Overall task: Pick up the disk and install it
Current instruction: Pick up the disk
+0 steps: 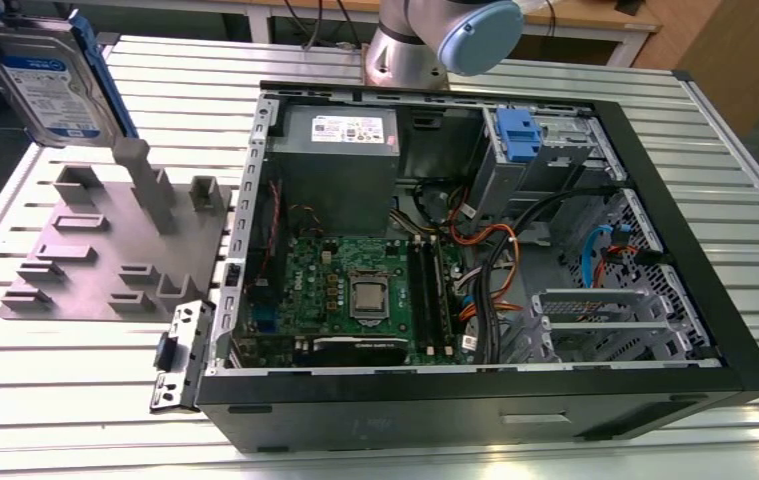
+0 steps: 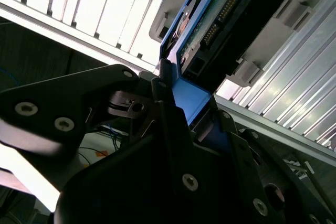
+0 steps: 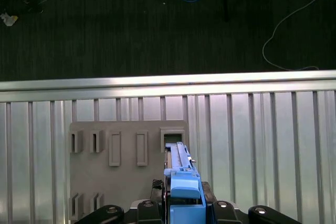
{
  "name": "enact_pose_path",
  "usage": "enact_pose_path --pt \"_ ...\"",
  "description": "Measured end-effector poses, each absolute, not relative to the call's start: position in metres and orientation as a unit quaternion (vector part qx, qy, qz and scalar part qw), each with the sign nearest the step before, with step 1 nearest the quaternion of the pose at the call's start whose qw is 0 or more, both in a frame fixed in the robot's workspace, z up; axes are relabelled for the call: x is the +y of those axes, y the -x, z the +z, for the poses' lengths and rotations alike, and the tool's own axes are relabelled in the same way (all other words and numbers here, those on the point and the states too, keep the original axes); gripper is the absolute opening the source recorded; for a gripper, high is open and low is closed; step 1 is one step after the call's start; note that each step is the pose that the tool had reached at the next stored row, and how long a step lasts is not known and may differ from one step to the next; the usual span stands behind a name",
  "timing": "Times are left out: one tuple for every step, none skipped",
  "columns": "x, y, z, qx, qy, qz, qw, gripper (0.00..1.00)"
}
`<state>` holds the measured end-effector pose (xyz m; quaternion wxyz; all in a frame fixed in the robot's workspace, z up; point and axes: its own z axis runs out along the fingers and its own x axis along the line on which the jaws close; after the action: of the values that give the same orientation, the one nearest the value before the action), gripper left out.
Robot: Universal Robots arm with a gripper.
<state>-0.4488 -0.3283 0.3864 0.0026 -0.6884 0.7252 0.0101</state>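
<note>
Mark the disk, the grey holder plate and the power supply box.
the disk (image 1: 48,80), exterior view, on its labelled face.
the grey holder plate (image 1: 92,245), exterior view, on a bare flat patch.
the power supply box (image 1: 336,185), exterior view, on its grey side.

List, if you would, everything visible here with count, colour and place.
disk: one, silver, blue carrier, upright over the fixture
fixture: one, grey, on the table
computer case: one, black, open, on the table
power supply: one, grey, inside the case
motherboard: one, green, inside the case
table: one, silver, slatted
arm: one, grey, beyond the case
gripper: one, black, shut on the disk
</note>
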Motion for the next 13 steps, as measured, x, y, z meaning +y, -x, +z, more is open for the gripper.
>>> enact_pose_path --pt "-0.3283 0.4488 0.3867 0.725 0.688 0.01 0.003 0.37" --pt "-0.3283 0.4488 0.387 0.725 0.688 0.01 0.003 0.37" --pt "-0.3283 0.4488 0.3872 0.725 0.688 0.01 0.003 0.37" --pt "-0.3282 0.4488 0.3874 0.725 0.688 0.01 0.003 0.37" --pt "-0.3283 0.4488 0.3876 0.725 0.688 0.01 0.003 0.37" --pt "-0.3282 0.4488 0.3879 0.725 0.688 0.01 0.003 0.37" --pt "-0.3282 0.4488 0.388 0.725 0.688 0.01 0.003 0.37" --pt "-0.3282 0.4488 0.3882 0.725 0.688 0.01 0.003 0.37" --pt "-0.3283 0.4488 0.3884 0.725 0.688 0.01 0.003 0.37" --pt "-0.3283 0.4488 0.3887 0.725 0.688 0.01 0.003 0.37" --pt "-0.3282 0.4488 0.3887 0.725 0.688 0.01 0.003 0.37" --pt "-0.3283 0.4488 0.3939 0.725 0.688 0.01 0.003 0.37" --pt "-0.3282 0.4488 0.3948 0.725 0.688 0.01 0.003 0.37"
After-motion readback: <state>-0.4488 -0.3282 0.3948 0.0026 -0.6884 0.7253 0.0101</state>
